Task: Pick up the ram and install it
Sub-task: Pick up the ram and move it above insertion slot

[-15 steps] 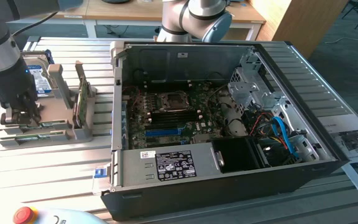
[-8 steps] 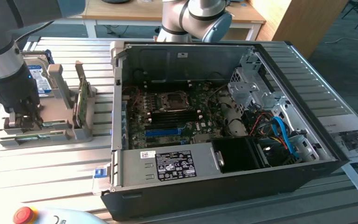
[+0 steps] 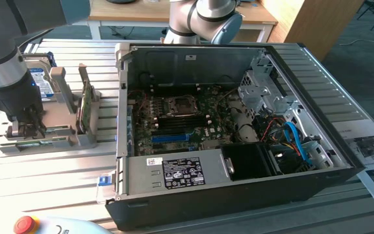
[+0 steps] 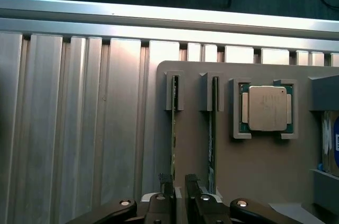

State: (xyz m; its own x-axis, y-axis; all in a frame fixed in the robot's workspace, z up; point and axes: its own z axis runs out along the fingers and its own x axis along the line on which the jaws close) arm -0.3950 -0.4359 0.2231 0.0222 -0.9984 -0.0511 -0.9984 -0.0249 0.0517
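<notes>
Over on the exterior view's left, the gripper [image 4: 179, 182] sits low at the gray holder [image 4: 265, 171], fingers spread, right over the ram [image 4: 173, 139] standing on edge in its slot. Open PC case [image 3: 239, 204] sits toward that view's right.

Ram [image 4: 173, 139]: long, thin, green stick, seen from thin side. Stands on edge in narrow slot of grey holder [image 4: 265, 181], close to holder's outer side. Straight, not tilted.
</notes>
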